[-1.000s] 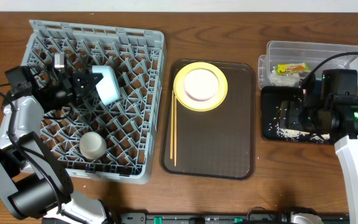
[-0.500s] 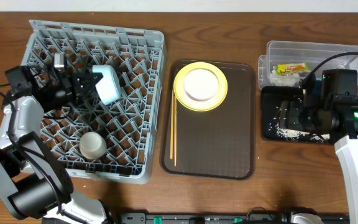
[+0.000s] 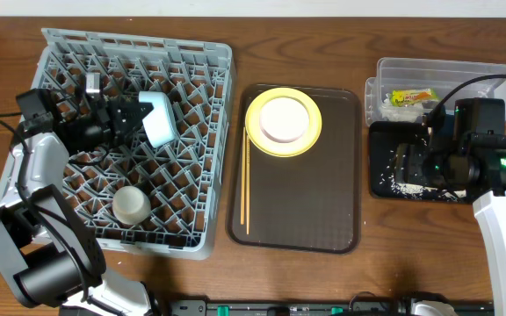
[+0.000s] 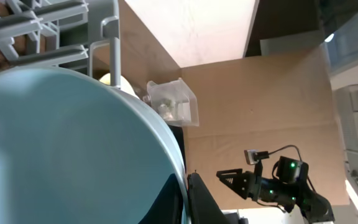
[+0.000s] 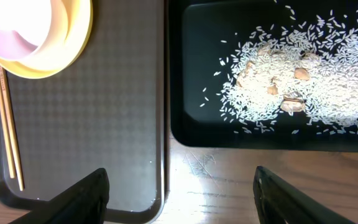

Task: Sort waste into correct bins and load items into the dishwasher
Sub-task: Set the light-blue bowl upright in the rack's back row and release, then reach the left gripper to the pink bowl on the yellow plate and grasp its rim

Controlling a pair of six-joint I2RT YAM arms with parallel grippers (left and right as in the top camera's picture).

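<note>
The left hand (image 3: pixel 134 117) is clenched on the light-blue bowl (image 3: pixel 158 118), held on edge over the middle of the dish rack (image 3: pixel 209 105). If let go crooked, the bowl could topple. The right hand (image 5: pixel 182 186), released, hovers by the black tray (image 5: pixel 191 74).

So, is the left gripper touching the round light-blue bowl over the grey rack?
Touching. Overhead, the left gripper grips the light-blue bowl by its rim; the left wrist view shows it pressed against the finger.
</note>
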